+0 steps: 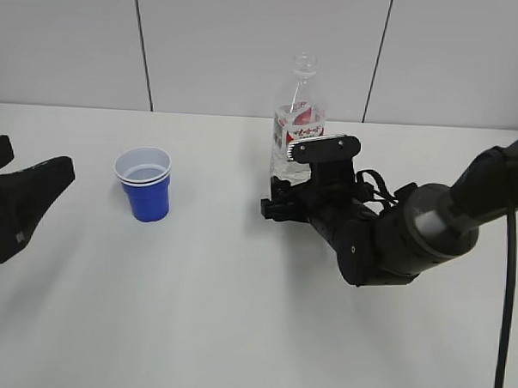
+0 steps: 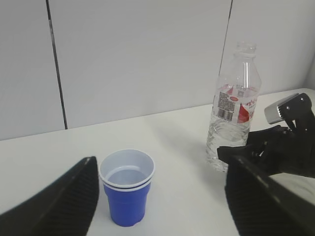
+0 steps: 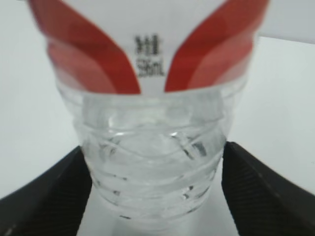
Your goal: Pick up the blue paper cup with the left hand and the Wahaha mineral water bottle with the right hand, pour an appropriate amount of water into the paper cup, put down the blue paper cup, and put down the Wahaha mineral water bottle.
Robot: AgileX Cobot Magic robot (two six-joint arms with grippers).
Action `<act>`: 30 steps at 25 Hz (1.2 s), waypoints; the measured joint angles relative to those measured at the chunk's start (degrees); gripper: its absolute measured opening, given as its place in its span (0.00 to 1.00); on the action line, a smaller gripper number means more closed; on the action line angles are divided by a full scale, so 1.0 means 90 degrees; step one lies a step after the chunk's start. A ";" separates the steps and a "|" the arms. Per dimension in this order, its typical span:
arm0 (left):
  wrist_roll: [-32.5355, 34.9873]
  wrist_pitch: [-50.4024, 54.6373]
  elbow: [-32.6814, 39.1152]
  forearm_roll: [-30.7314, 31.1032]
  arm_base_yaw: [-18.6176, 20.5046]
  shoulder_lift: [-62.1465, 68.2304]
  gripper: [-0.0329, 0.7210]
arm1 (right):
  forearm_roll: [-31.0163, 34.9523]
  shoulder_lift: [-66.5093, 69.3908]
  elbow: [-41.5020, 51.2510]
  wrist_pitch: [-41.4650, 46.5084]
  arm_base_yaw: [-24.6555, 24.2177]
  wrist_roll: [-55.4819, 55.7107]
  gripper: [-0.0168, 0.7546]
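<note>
White table [image 1: 193, 329] — grey panelled wall [image 1: 248, 47] behind (dark seams).

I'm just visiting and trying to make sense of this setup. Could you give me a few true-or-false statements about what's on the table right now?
1. The bottle stands upright with no cap. True.
2. The cup lies on its side. False: it stands upright, mouth up.
3. The right gripper has its open fingers on either side of the bottle's lower part. True.
4. The left gripper is lifting the cup. False: the cup sits on the table, clear of the open fingers.
5. The cup is red. False: it is blue.
</note>
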 joint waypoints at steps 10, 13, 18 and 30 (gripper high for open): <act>0.0000 0.0034 0.0000 0.0012 0.0000 0.0000 0.85 | 0.0021 -0.0761 0.0879 0.0003 0.0088 0.0041 0.81; -0.0104 0.0439 -0.0052 0.0030 0.0000 -0.0015 0.85 | 0.0019 -0.1126 0.1210 0.0115 0.0088 0.0041 0.81; -0.0544 0.2185 -0.0692 0.0362 0.0000 -0.0385 0.85 | 0.0034 -0.2245 0.1527 0.1447 0.0088 -0.0280 0.81; -0.0629 0.8089 -0.2771 0.0038 0.0000 -0.1029 0.82 | 0.0068 -0.4614 0.1572 0.6647 0.0088 -0.1056 0.79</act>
